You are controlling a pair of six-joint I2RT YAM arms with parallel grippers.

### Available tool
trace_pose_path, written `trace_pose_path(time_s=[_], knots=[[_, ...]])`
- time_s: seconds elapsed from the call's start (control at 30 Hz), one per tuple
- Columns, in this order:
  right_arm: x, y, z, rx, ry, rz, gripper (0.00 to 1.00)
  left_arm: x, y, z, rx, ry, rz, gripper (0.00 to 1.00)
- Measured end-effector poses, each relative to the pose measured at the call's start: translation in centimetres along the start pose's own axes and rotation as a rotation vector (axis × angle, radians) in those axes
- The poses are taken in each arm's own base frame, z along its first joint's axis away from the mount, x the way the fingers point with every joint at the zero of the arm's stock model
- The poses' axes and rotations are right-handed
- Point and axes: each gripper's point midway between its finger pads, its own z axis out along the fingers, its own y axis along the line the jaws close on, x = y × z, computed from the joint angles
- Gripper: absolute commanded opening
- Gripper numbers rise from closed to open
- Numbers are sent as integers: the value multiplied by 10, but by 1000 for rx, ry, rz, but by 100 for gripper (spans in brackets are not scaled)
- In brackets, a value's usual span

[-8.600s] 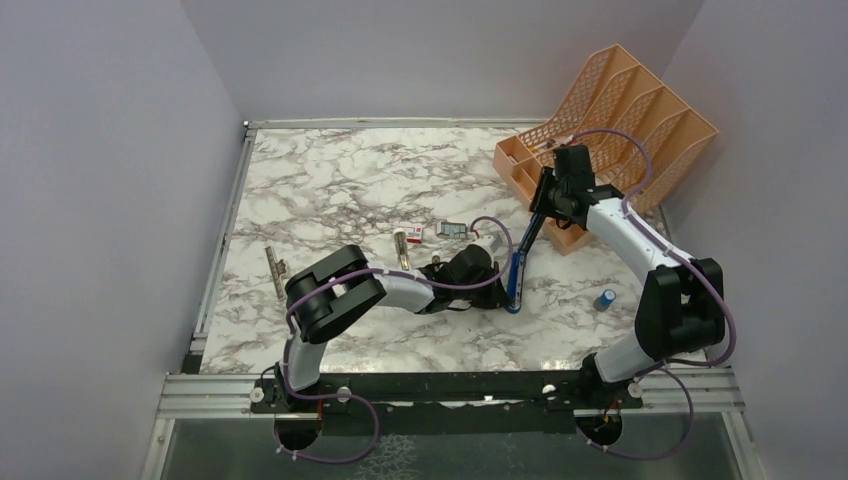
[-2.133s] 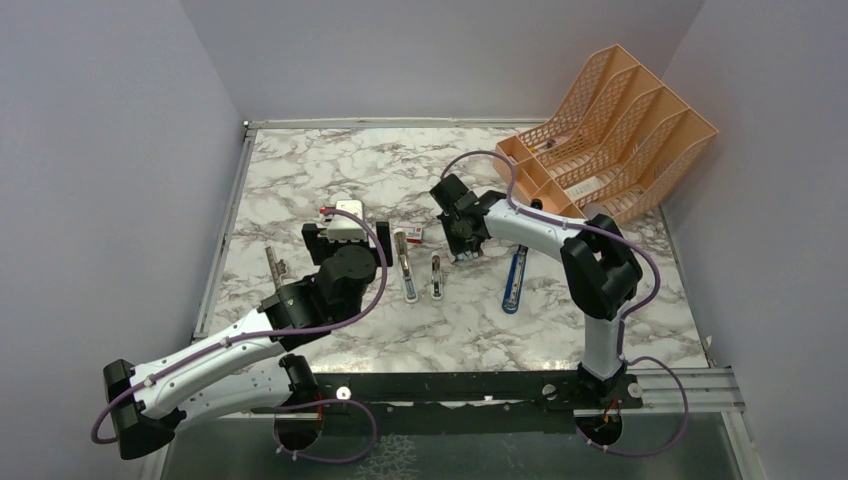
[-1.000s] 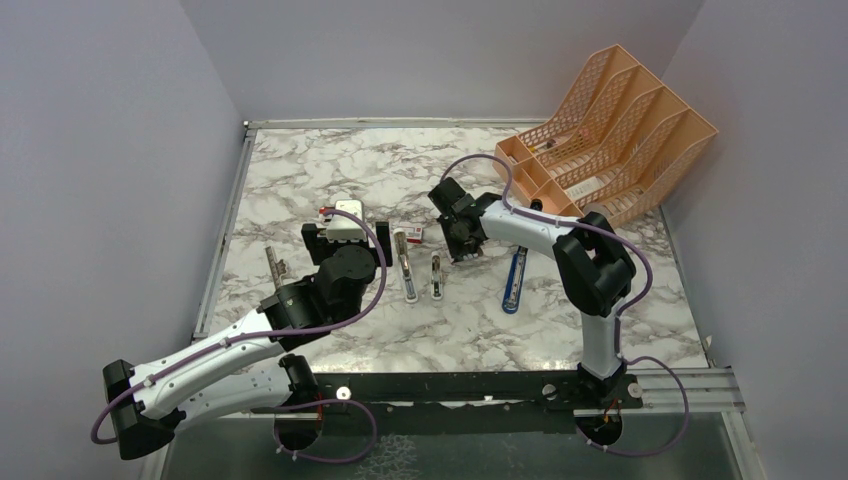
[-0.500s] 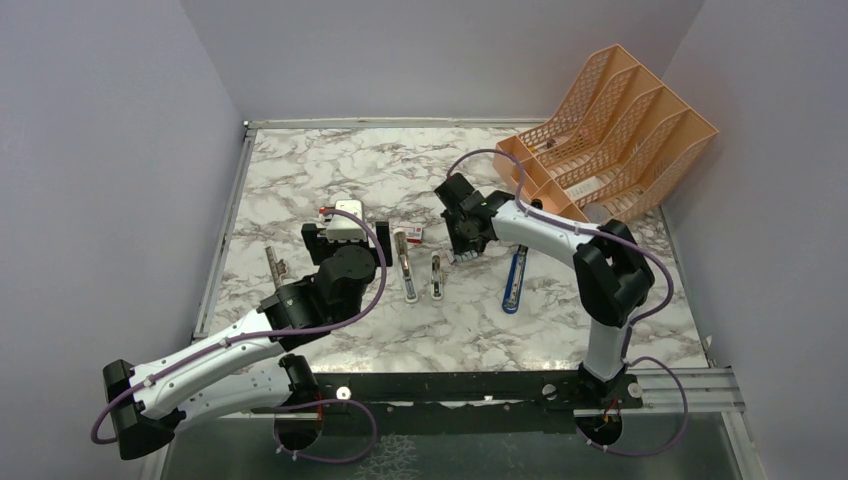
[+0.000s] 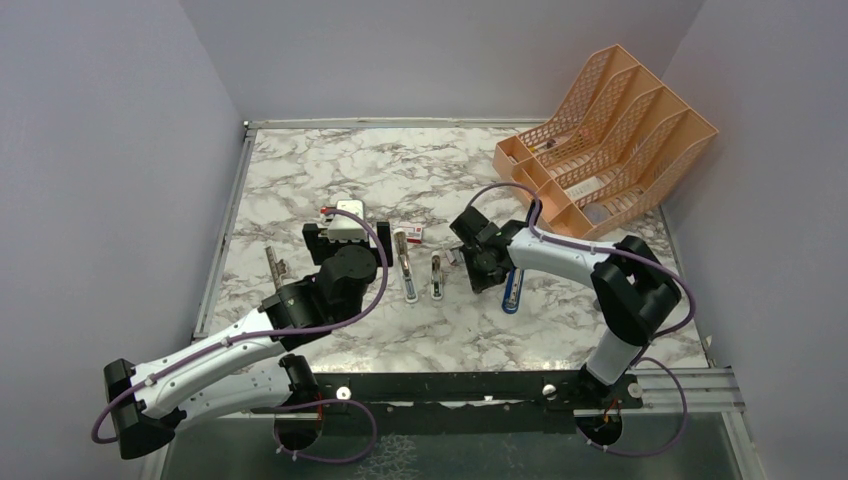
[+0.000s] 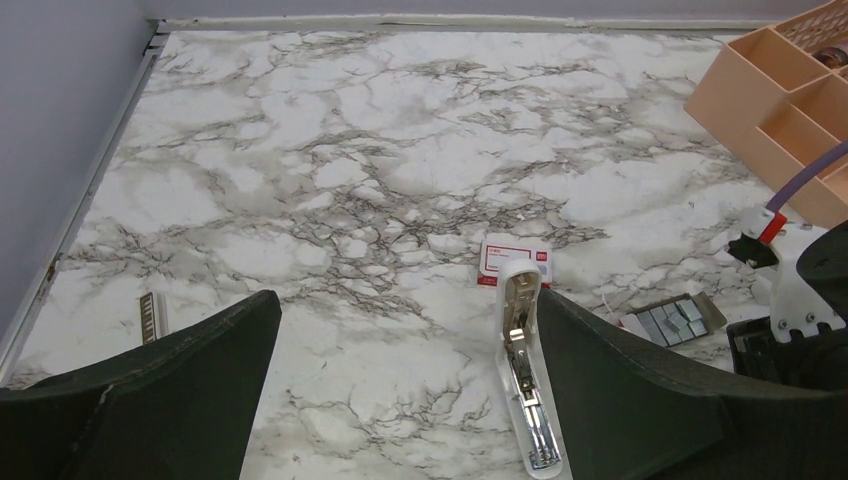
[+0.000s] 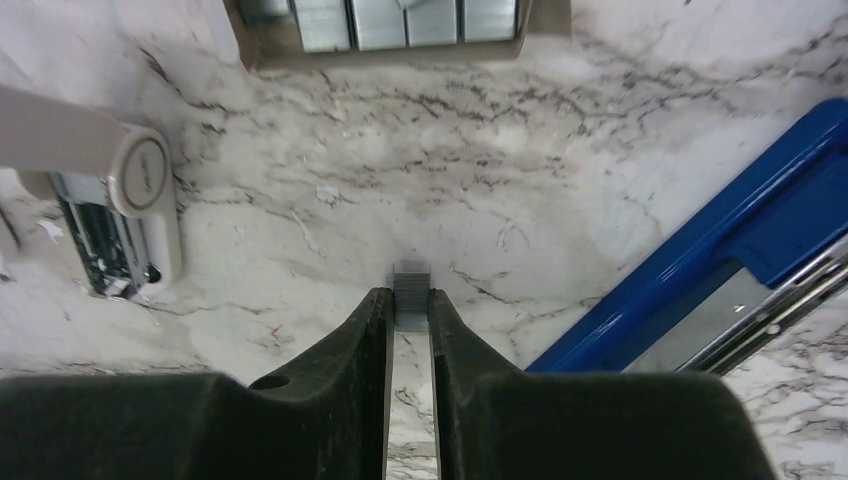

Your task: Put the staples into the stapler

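The staples (image 7: 410, 280) are a short grey block pinched between the nearly closed fingers of the right gripper (image 5: 484, 270), low over the table (image 5: 330, 170). Whether the block touches the marble cannot be told. In the top view they sit near the stapler (image 5: 408, 268), at its three o'clock but apart from it. The stapler lies opened flat with its silver channel facing up.

By my reading the pick-up is done. What is left is carrying the block across, seating it in the channel and folding the stapler shut. Nothing shows in the channel yet that I can call a fresh strip.

A shorter white piece (image 5: 436, 276) lies between the stapler and the right gripper. A tray (image 7: 380, 20) of spare strips is at twelve o'clock of the staples in the right wrist view, and a blue tool (image 7: 740, 260) is at three o'clock. The left gripper (image 6: 405, 300) is spread wide and holds nothing, at nine o'clock of the stapler in the top view. An organiser (image 5: 610, 130) stands well apart at two o'clock.

A box (image 6: 515, 262) in red and white lies at the stapler's twelve o'clock. Its print is too small to read, and no other brand or label can be made out.
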Motion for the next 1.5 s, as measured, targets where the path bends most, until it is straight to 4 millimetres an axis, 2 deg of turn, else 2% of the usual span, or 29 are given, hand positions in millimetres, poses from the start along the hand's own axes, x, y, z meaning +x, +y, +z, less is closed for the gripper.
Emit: trace_pose_path(time_s=[0.13, 0.3, 0.4, 0.87, 1.3, 1.5], knots=[[16, -1, 4, 3, 36, 4, 23, 0, 0, 0, 0, 0, 1, 99], [17, 1, 6, 3, 37, 12, 34, 0, 0, 0, 0, 0, 0, 99], [16, 1, 7, 5, 36, 21, 37, 0, 0, 0, 0, 0, 0, 99], [3, 4, 13, 27, 16, 43, 29, -3, 0, -2, 8, -5, -18, 99], [4, 4, 12, 17, 20, 3, 33, -4, 1, -2, 10, -8, -34, 99], [6, 7, 12, -8, 32, -36, 30, -4, 1, -2, 10, -8, -35, 99]])
